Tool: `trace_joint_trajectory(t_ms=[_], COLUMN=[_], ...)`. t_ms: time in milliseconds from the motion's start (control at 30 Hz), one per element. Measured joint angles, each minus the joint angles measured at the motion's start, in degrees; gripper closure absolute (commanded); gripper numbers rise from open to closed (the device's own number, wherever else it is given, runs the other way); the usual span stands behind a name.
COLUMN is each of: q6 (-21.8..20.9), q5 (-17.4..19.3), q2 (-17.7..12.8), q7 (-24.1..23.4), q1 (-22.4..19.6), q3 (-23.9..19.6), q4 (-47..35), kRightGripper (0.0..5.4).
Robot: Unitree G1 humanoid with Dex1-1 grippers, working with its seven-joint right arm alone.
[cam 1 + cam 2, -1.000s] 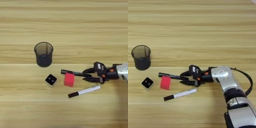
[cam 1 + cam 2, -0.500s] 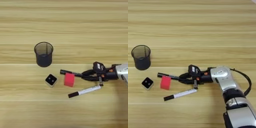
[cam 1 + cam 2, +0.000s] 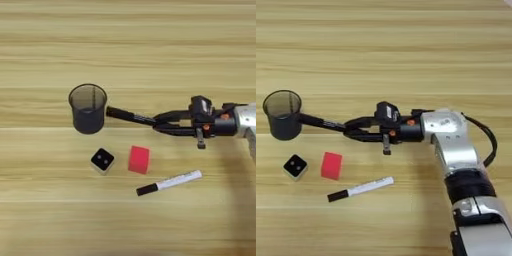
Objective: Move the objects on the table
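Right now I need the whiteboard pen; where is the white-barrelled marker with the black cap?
The white-barrelled marker with the black cap lies flat on the light wooden table, right of the red foam cube.

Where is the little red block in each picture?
Left eye view: the red cube sits a little below the middle, right of the black-and-white die and up-left of the white marker.
Right eye view: the same cube lies in the lower left, again between the die and the marker.
Shared landmark: the black mesh cup, up and left of the cube in both views.
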Motion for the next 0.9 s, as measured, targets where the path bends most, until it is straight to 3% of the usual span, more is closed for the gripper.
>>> trace_joint_trajectory(t_ms=[200,333,533,900], q6=[3.8,5.1,5.0,0.9], q5=[1.9,4.0,3.9,-1.1], q2=[-0.3,-1.8,-3.1,-4.1], q7=[2.0,5.3,7.6,8.3], q1=[4.6,6.4,7.2,7.7], q3=[1.2,1.4,2.3,4.6], q4=[-9.6,-11.6,-11.4,-7.8], kRightGripper=[4.57,4.57,4.57,4.57])
